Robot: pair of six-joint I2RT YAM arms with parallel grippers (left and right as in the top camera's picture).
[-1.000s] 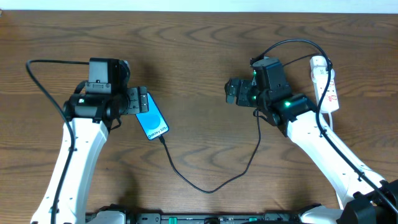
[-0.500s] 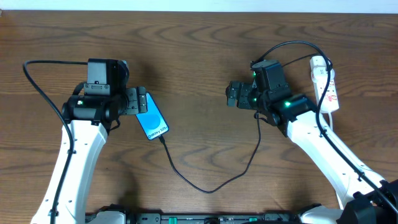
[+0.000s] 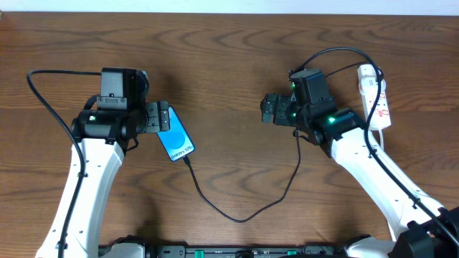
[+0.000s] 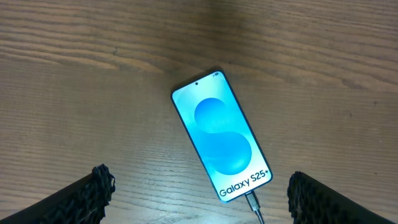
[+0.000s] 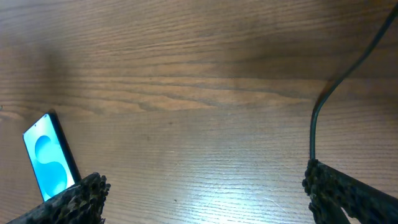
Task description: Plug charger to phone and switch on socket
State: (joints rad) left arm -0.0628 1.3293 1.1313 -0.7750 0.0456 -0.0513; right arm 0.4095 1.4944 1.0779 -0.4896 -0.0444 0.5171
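The phone (image 3: 176,140) lies flat on the wooden table, its light-blue screen lit; it also shows in the left wrist view (image 4: 221,134) and at the left edge of the right wrist view (image 5: 50,155). The charger (image 3: 240,217) is a thin black cable, and its small tip (image 4: 252,202) sits in the phone's near end. From there it loops across the table up toward the right arm (image 5: 316,124). The white socket (image 3: 376,97) lies at the far right. My left gripper (image 3: 162,118) (image 4: 200,180) hovers open over the phone's end. My right gripper (image 3: 269,109) (image 5: 202,186) is open and holds nothing.
Thick black arm cables (image 3: 337,50) arc behind each arm, one at the left (image 3: 50,100) and one above the right wrist. Bare wood lies between the two grippers (image 3: 222,107). The table's far edge runs along the top (image 3: 229,13).
The left arm drew back slightly to the left early on; since then nothing has visibly moved. Both grippers stay open.
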